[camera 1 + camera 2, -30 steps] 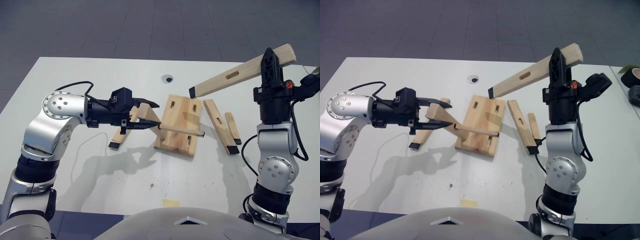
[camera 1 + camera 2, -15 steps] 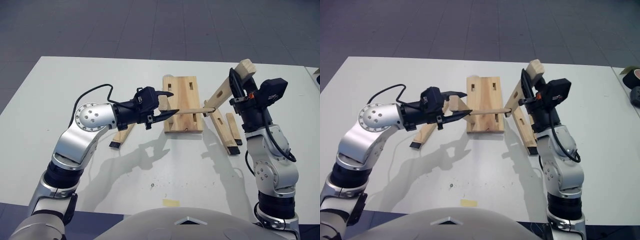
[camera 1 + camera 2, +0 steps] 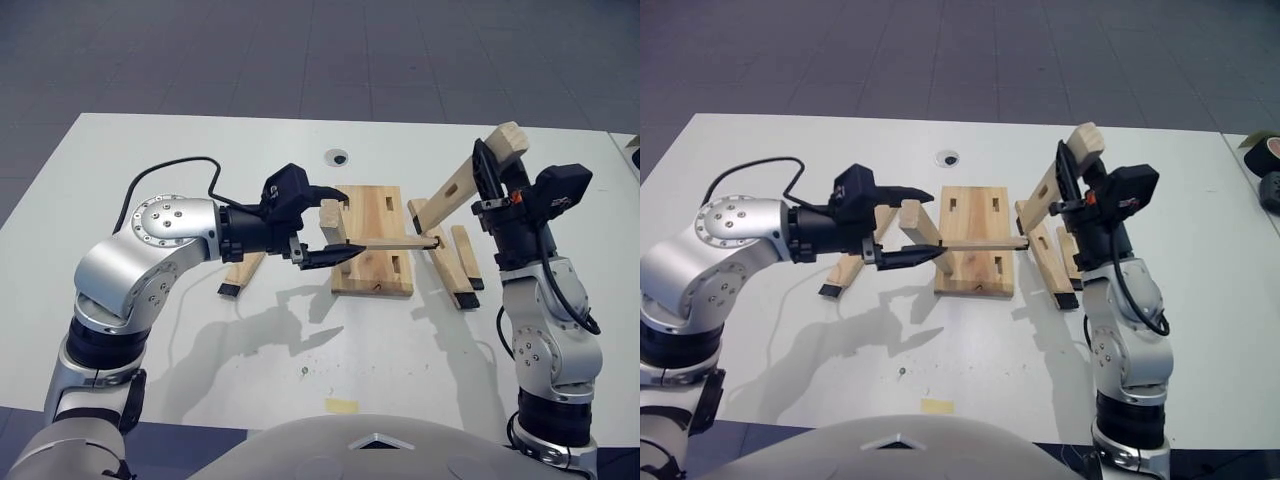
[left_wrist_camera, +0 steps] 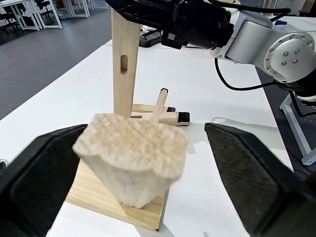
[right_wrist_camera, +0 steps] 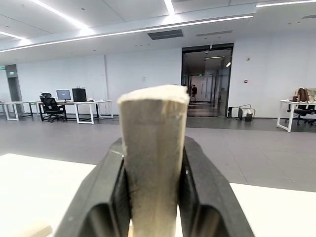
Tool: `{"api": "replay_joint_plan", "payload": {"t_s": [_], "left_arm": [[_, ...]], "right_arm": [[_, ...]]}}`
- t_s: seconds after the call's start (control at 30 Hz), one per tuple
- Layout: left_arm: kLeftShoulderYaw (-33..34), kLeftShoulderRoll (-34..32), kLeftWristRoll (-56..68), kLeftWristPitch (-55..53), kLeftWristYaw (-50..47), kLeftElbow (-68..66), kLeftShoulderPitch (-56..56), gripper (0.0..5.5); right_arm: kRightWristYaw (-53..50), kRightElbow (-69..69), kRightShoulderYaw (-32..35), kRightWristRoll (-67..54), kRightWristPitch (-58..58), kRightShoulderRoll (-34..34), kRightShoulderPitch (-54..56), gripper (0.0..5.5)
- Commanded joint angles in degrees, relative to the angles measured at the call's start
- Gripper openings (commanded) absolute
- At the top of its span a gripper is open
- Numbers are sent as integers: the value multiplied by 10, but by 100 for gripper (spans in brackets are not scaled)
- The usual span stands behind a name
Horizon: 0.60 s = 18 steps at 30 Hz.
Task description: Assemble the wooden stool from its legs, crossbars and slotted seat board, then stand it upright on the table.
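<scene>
From the head view, the left claw (image 3: pixel 343 222) hangs over the surface (image 3: pixel 150 160) with its fingers spread about a short leg (image 3: pixel 331 215), which rests on the seat board. A thin crossbar (image 3: pixel 390 243) sticks out of that leg, its long axis running level toward the robot's right. The right claw (image 3: pixel 487 185) is clamped near the top of a raised leg (image 3: pixel 452 192), which slants down to meet the crossbar's free tip. The seat board (image 3: pixel 385 205) lies flat beneath the crossbar.

In the left wrist view, the short leg's sawn end sits between wide-set fingers (image 4: pixel 39 182), with a gap showing on one side. Beyond it the raised leg turns its slot (image 4: pixel 124 64) this way. The crossbar's tip looks lower than that slot, so I reckon bar and slot still need lining up.

In the right wrist view, both fingers (image 5: pixel 111 197) press tight on the raised leg's end.
</scene>
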<state>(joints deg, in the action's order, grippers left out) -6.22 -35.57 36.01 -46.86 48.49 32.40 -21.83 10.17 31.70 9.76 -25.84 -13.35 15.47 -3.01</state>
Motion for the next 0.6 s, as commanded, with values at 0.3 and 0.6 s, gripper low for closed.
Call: {"api": "replay_joint_plan", "payload": {"t_s": [0.3, 0.6], "left_arm": [[-41, -9, 16, 37, 29, 61, 28, 540], [-73, 12, -60, 68, -50, 52, 33, 540]], "right_arm": [[17, -19, 35, -11, -7, 12, 26, 101], [58, -47, 52, -21, -10, 44, 52, 101]]}}
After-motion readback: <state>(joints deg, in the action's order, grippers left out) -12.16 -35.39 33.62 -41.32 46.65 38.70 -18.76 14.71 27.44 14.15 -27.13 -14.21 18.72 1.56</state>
